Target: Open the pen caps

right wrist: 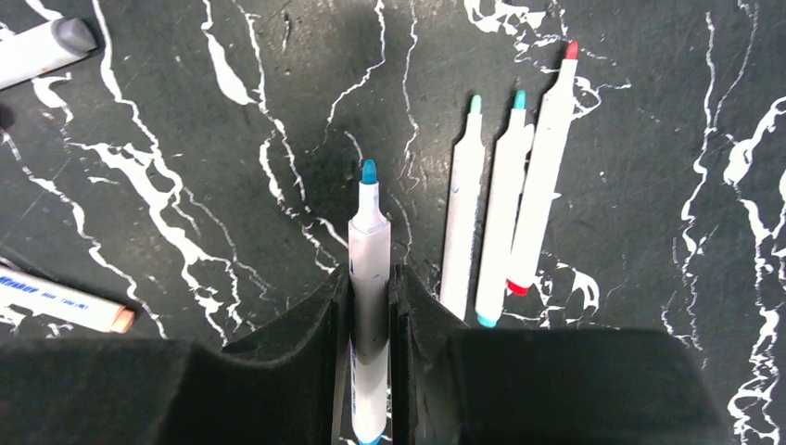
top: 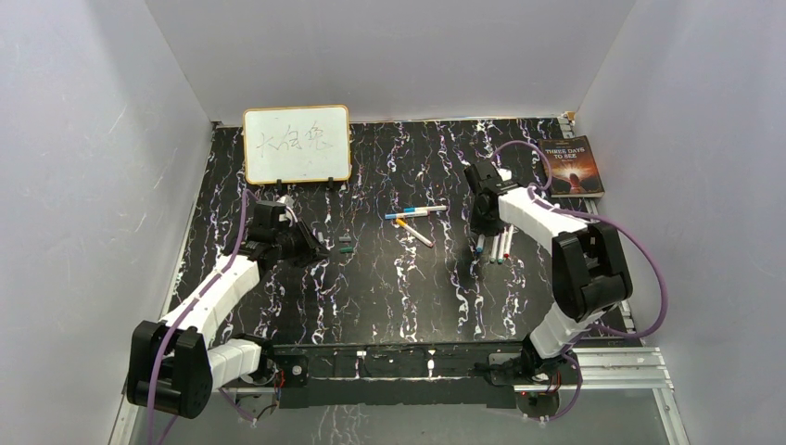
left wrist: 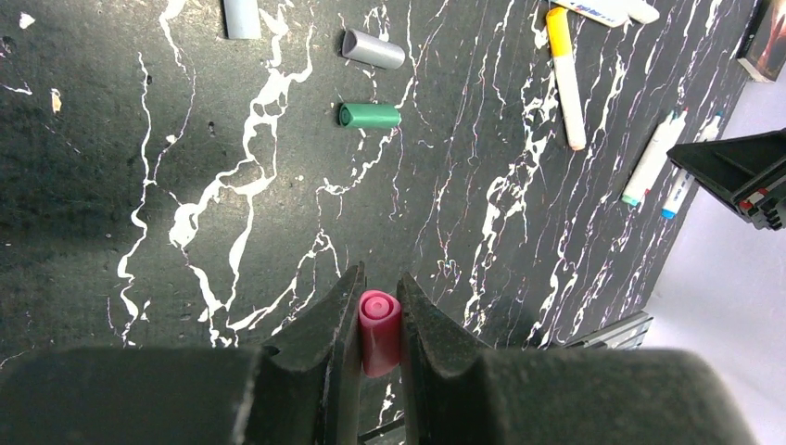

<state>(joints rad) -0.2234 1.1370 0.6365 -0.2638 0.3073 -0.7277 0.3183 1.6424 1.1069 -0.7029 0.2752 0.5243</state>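
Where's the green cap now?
Left wrist view, upper centre: the green cap lies on the table beside a grey cap, ahead of the left gripper.

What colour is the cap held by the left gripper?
Pink. The pen cap in the left gripper shows best in the left wrist view.

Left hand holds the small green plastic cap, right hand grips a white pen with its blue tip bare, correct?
No: per the left wrist view, the left hand holds the small pink plastic cap; the small green plastic cap lies loose on the table. The right hand does grip the bare blue-tipped white pen.
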